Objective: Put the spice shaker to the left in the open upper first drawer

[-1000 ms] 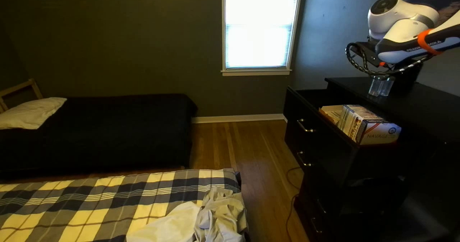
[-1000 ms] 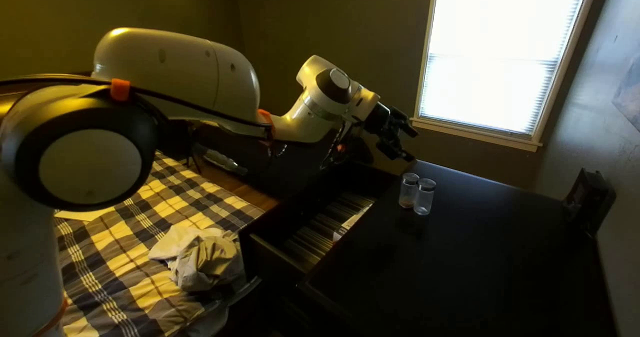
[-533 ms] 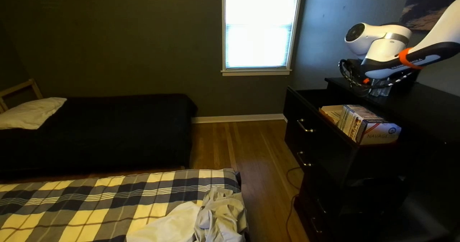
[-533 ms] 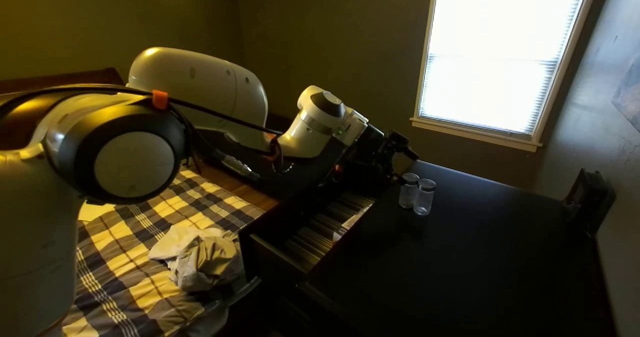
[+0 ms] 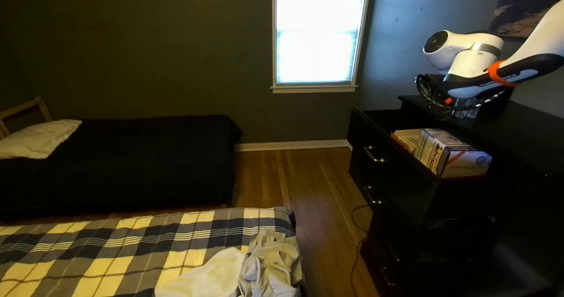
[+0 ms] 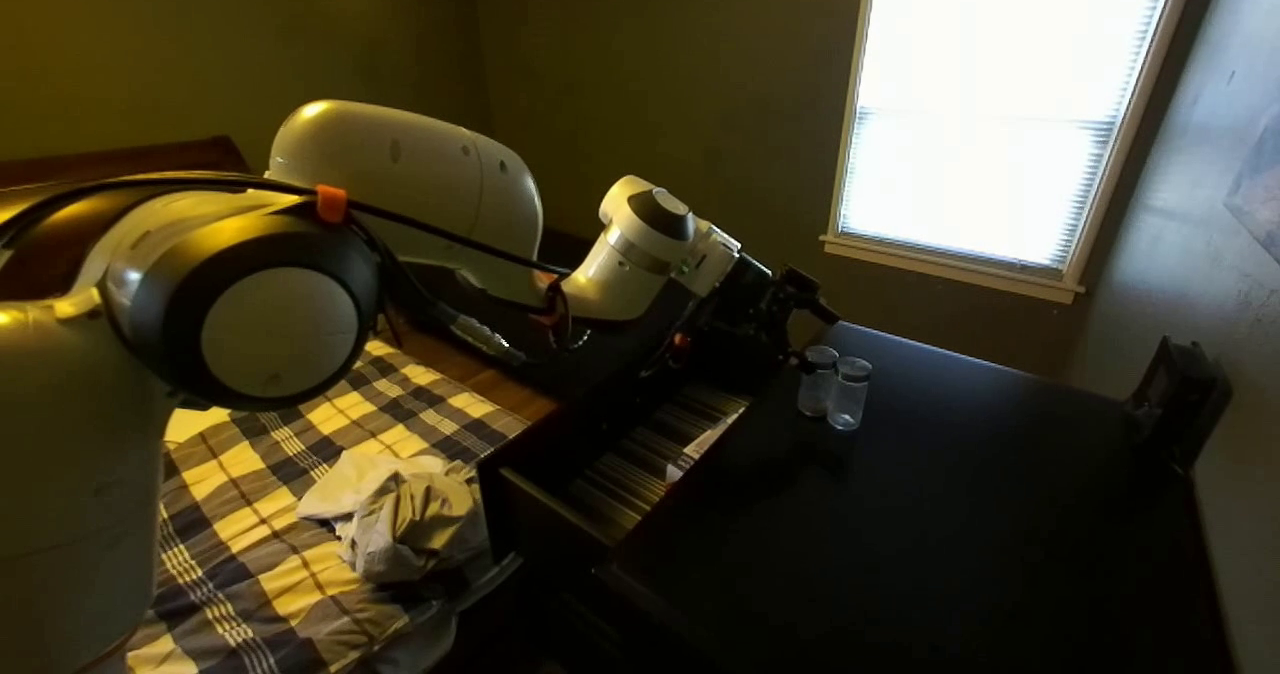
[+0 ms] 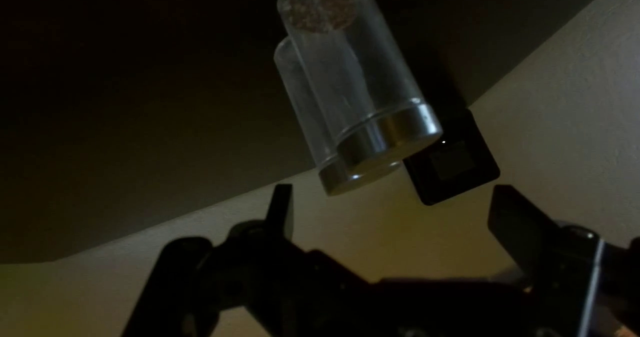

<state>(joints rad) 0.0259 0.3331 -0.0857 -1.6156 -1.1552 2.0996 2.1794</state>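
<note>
The spice shaker (image 6: 816, 394), likely the left of two, stands upright right of centre in an exterior view, a second shaker (image 6: 850, 394) just beside it on the surface (image 6: 980, 514). The tool (image 7: 392, 189), empty and spread wide, seems ready to straddle the first; the drawer (image 5: 403, 167), pulled out, presumably awaits it.

on dresser (image 6: 950, 524): left shaker (image 6: 816, 392) beside right shaker (image 6: 849, 397), in an exterior view | in drawer (image 5: 401, 162): box (image 5: 466, 164) | on bed (image 5: 110, 253): cloth (image 5: 273, 261)
</note>
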